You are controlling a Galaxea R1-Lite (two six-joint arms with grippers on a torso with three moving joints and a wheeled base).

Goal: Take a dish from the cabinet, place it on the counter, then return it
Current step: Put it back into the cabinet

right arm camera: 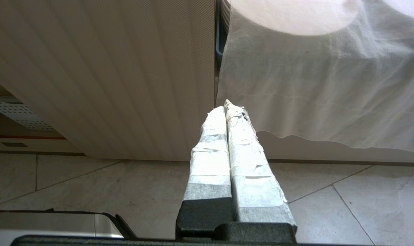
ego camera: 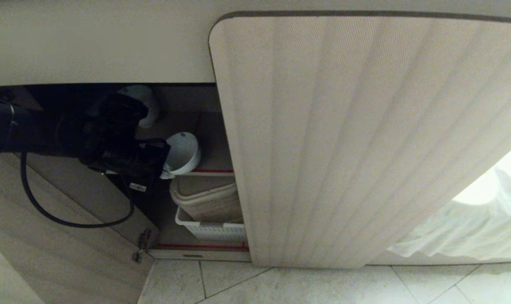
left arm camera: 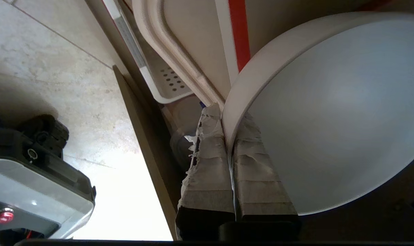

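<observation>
L gripper [left arm camera: 229, 150], jaws clenched on rim of white bowl [ego camera: 182, 152], at cabinet shelf [ego camera: 213, 171] edge, ~9 o'clock of fluted door [ego camera: 344, 139]. Step unclear: taking out or returning; next needs bowl kept level. R gripper [right arm camera: 229, 112] parked, jaws pressed together, empty.

My dish [ego camera: 183, 152] — a small, deep, glossy white bowl — is roughly upright, its mouth facing up, just above the red-striped shelf edge. The rim is pinched between my left gripper [left arm camera: 229, 136] fingers. One fluted door stands open — the other is shut.
</observation>
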